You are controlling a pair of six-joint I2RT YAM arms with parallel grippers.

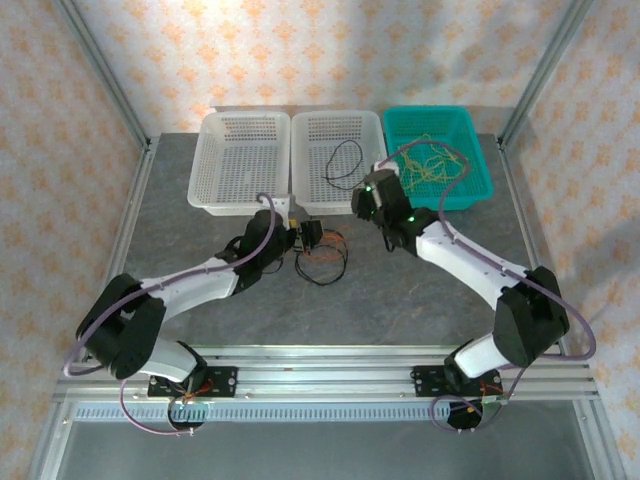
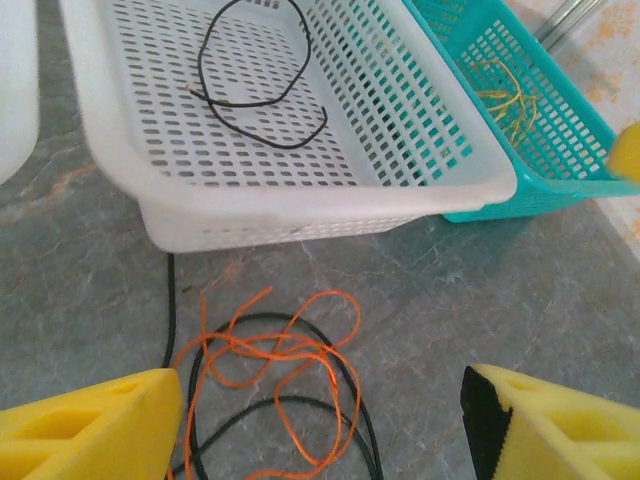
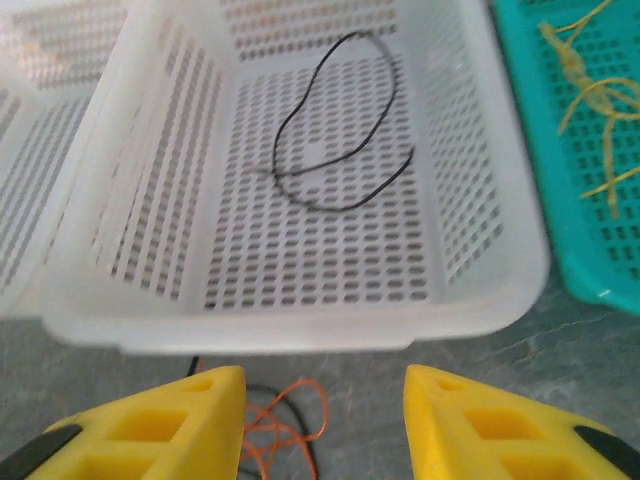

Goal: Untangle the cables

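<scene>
A tangle of orange cable (image 2: 290,350) and black cable (image 2: 350,375) lies on the grey table just in front of the middle white basket (image 2: 300,225); from above the tangle (image 1: 322,258) sits right of my left gripper (image 1: 308,237). My left gripper (image 2: 320,420) hangs open over it, one yellow finger on each side, holding nothing. Another black cable (image 3: 335,130) lies looped inside the middle basket. Yellow cables (image 1: 430,160) sit in the teal basket (image 1: 432,110). My right gripper (image 3: 325,420) is open and empty near that basket's front wall, with the orange cable (image 3: 290,420) below it.
An empty white basket (image 1: 245,116) stands at the back left beside the middle one (image 1: 335,116). All three baskets line the table's far edge. Metal frame posts rise at the back corners. Bare grey table spreads in front of the tangle.
</scene>
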